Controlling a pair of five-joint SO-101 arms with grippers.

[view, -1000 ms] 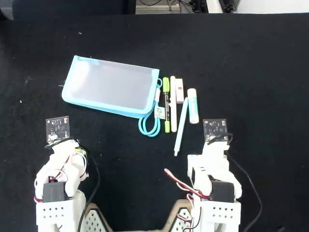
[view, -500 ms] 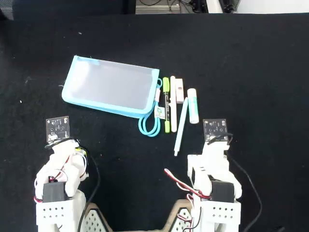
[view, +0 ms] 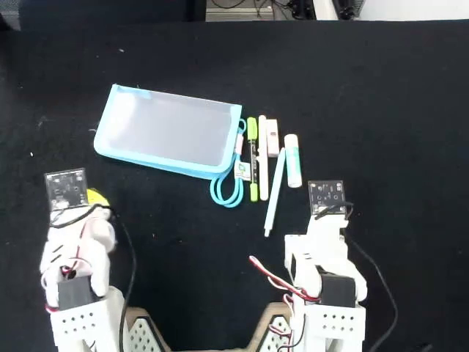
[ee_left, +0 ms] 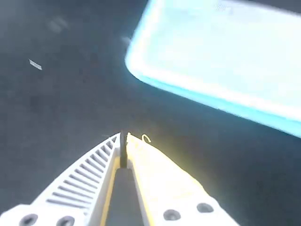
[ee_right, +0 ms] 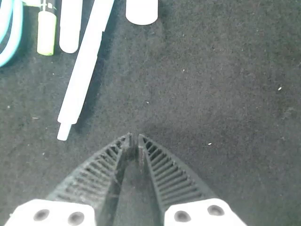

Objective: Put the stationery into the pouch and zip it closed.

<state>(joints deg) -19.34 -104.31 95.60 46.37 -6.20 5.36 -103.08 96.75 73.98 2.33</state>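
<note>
On the table [view: 381, 110], one pouch [view: 168, 139], five stationery pieces [view: 272, 138]

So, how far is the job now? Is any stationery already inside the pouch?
Done: nothing. The highlighter, long pen and glue stick lie on the table beside the pouch. In hand: nothing; the left gripper and right gripper are shut and empty. Left: load every item, then zip.

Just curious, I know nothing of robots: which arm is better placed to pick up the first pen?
The right, probably. The right gripper sits just short of the long pale pen. The left gripper is near a corner of the pouch, farther from it.
</note>
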